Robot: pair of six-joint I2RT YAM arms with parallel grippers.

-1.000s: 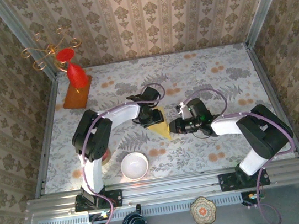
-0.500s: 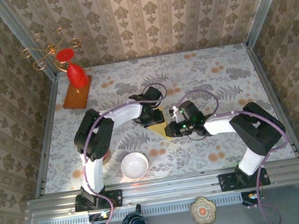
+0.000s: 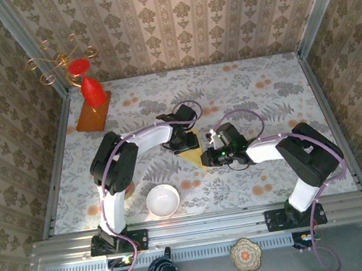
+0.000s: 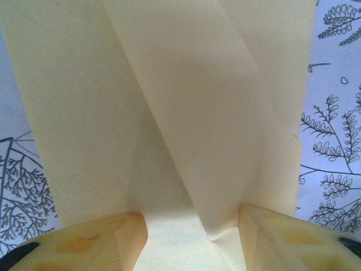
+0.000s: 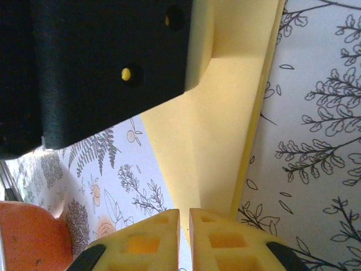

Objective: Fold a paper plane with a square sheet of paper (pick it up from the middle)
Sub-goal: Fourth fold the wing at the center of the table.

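Note:
The square sheet of paper (image 3: 193, 152) lies on the flowered table mid-scene, pale yellow and folded into the pointed paper plane shape. In the left wrist view its two flaps (image 4: 169, 113) cross over each other. My left gripper (image 3: 183, 140) stands open over the wide end, its fingertips (image 4: 113, 243) set apart on the paper (image 4: 193, 240). My right gripper (image 3: 209, 156) is shut at the narrow point (image 5: 220, 141), its two fingertips almost touching (image 5: 184, 226). Whether they pinch the tip I cannot tell. The black body of the left gripper (image 5: 101, 68) looms just beyond.
A white bowl (image 3: 162, 200) sits near the front, left of centre. At the back left an orange-brown board (image 3: 92, 115) carries an upside-down red wine glass, beside a gold wire stand (image 3: 63, 61). Patterned walls enclose the table on three sides.
My right gripper has come down at the paper's point and closed a little more. The left gripper has barely shifted, and less of the paper shows between the two.

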